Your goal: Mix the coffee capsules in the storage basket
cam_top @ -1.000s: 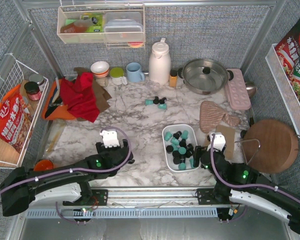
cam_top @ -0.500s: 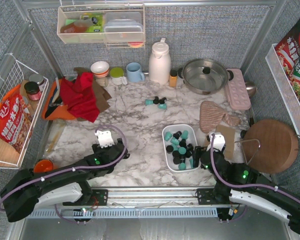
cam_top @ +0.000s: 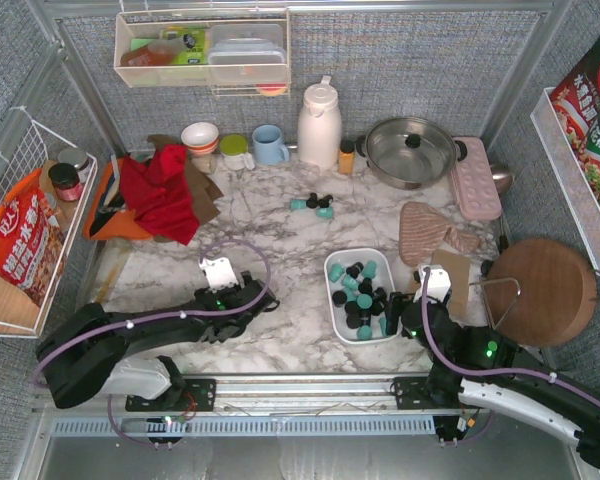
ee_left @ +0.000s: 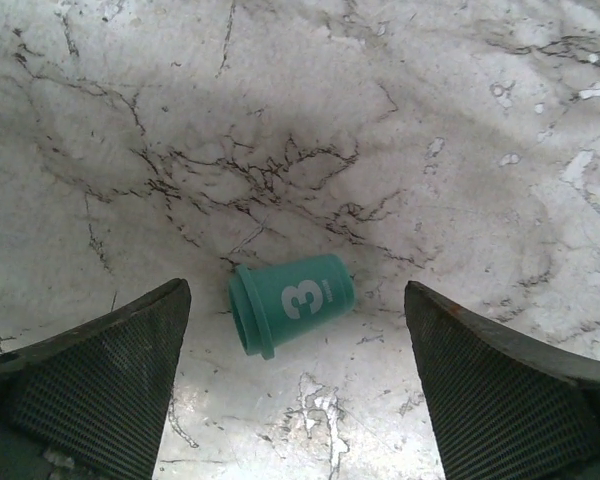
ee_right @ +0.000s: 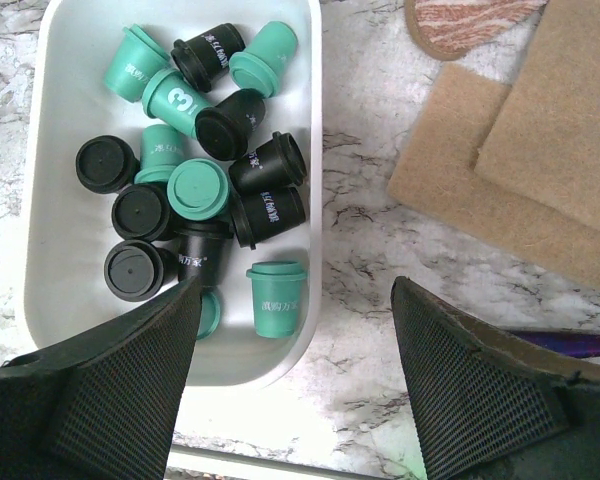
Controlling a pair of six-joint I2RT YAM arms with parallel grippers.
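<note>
Coffee capsules (ee_right: 195, 150) filled storage basket (ee_right: 312, 200). Left hand (ee_left: 296, 295) splayed wide astride teal capsule (ee_left: 292, 304) on bench (ee_left: 430, 120), no contact. Right hand (ee_right: 295, 290) parted, empty.

Right of centre on the marble tabletop (cam_top: 280, 240): white shallow plastic storage basket (cam_top: 333, 260), with teal and black coffee capsules (cam_top: 360, 292) heaped inside. Above the basket's near right corner, right claw (ee_right: 295, 288), one finger over the capsules, the other over bare tabletop. Just right of the basket, two tan fibre scouring pads (ee_right: 480, 150), overlapping; farther right, round wooden board (cam_top: 543, 290). Behind the basket, well apart, four loose capsules (cam_top: 313, 205) in a cluster. Left of the basket, left claw (cam_top: 260, 298), with one teal capsule (ee_left: 292, 303) on its side on the tabletop between the spread fingers, touching neither. Along the back edge, white thermos jug (cam_top: 319, 125) left of steel pot (cam_top: 412, 150).
</note>
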